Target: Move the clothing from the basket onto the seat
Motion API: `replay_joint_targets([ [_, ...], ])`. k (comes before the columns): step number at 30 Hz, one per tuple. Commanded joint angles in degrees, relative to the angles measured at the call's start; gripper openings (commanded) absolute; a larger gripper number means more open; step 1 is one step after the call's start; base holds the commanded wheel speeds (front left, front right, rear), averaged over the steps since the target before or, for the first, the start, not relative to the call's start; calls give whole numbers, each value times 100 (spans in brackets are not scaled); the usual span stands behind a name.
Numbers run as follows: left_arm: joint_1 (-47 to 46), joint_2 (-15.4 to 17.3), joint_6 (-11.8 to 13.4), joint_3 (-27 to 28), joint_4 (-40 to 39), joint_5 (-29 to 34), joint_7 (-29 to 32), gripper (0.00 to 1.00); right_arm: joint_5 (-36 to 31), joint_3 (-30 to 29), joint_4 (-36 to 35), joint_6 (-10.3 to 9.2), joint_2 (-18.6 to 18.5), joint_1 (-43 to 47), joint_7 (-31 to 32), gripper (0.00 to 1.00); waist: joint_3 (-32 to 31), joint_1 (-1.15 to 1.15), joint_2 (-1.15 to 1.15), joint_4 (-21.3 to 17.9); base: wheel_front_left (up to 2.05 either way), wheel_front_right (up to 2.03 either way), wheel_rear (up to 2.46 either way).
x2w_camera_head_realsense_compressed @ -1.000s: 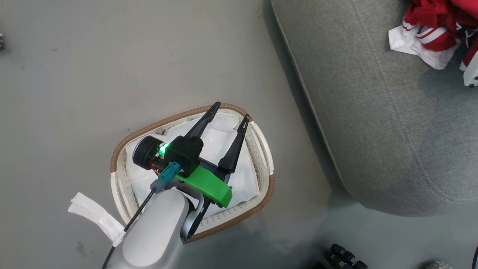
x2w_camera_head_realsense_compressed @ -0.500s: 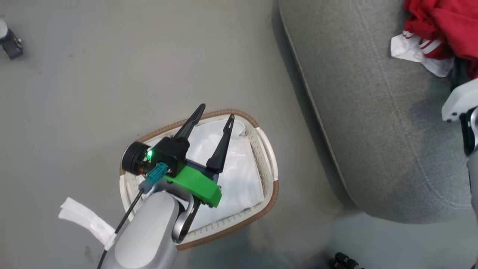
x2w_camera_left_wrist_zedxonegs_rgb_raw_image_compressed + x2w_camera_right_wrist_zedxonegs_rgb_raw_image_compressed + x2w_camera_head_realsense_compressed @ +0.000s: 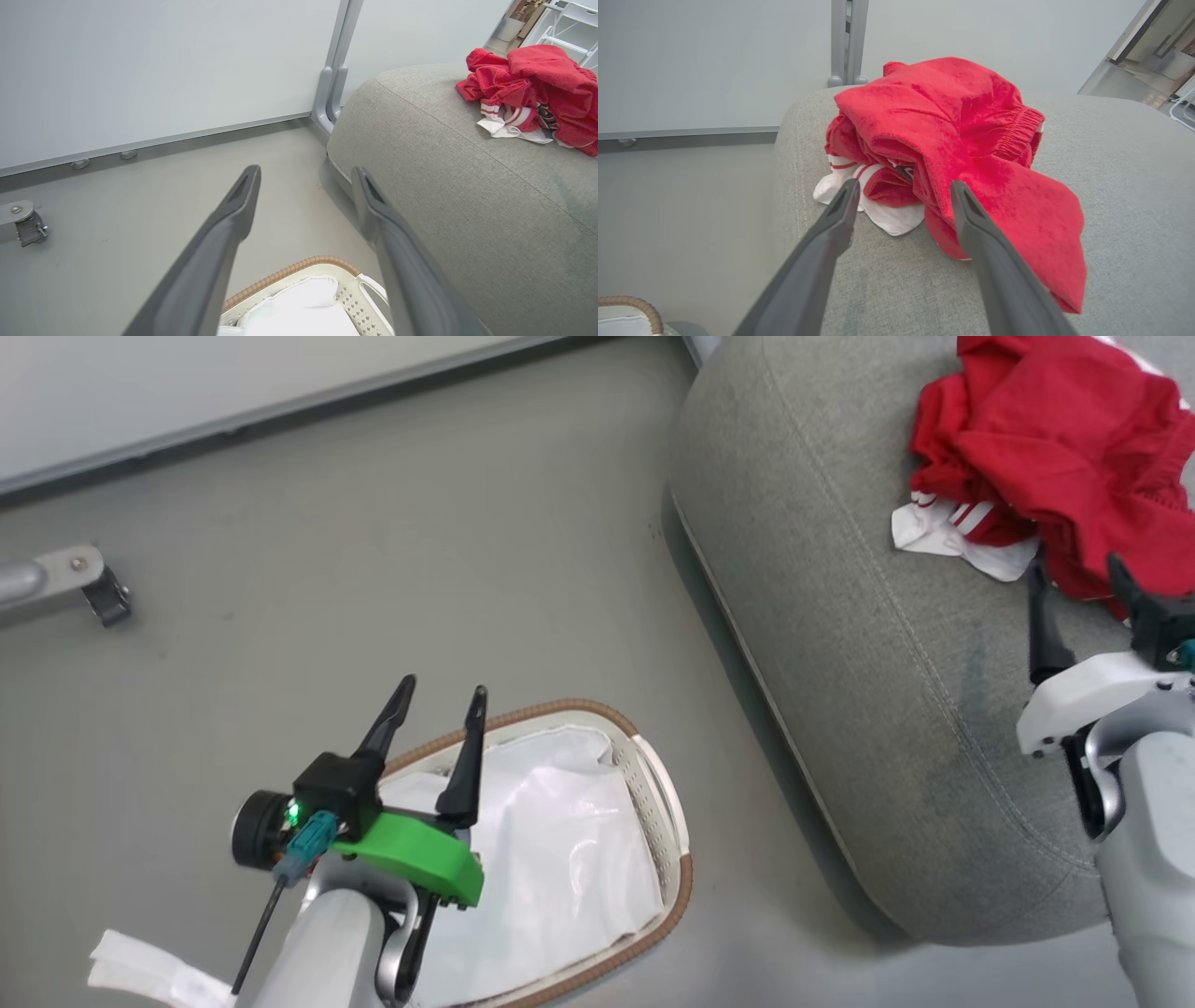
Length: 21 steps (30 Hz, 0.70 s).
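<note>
Clothing lies in a red heap on the seat, near the seat's far end and a little way in from its left edge. A white bit with red stripes pokes out at the heap's left side and rests flat on the grey cloth.

The basket stands on the floor, just beside the seat's left edge but not touching it. A crinkled white liner lies inside it.

The left gripper hangs over the basket's far left rim. Its jaws are wide apart and hold nothing. In the left wrist view the two fingers point past the brown rim, toward the floor and the pale wall.

The right gripper is over the seat, on the near side of the heap. Its jaws are wide apart too, and empty. In the right wrist view one fingertip is in front of the white striped bit and the other is in front of the red cloth. I cannot tell if they touch the cloth.

A metal leg with a small wheel stands on the floor near the wall, well apart from the basket.
</note>
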Motion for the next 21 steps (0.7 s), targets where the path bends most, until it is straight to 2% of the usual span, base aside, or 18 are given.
replay_joint_targets([
  [1, 153, 2, -17, 110, 3, 66, -4, 100, 105, 84, -97, -8, 26, 147, -9, 100, -378, 0, 37, 99, 0, 0, 0],
  [9, 636, -50, 183, 968, -134, 405, -4, 100, 575, 555, -612, -8, 484, 623, -10, 100, -759, 0, 37, 480, 0, 0, 0],
  [15, 951, -69, 346, 1429, -243, 629, -3, 100, 673, 596, -967, -8, 806, 956, -10, 100, -980, 0, 37, 754, 0, 0, 0],
  [21, 1176, -77, 458, 1754, -303, 738, -4, 100, 560, 720, -1174, -8, 977, 1288, -10, 100, -1130, 0, 37, 903, 0, 0, 0],
])
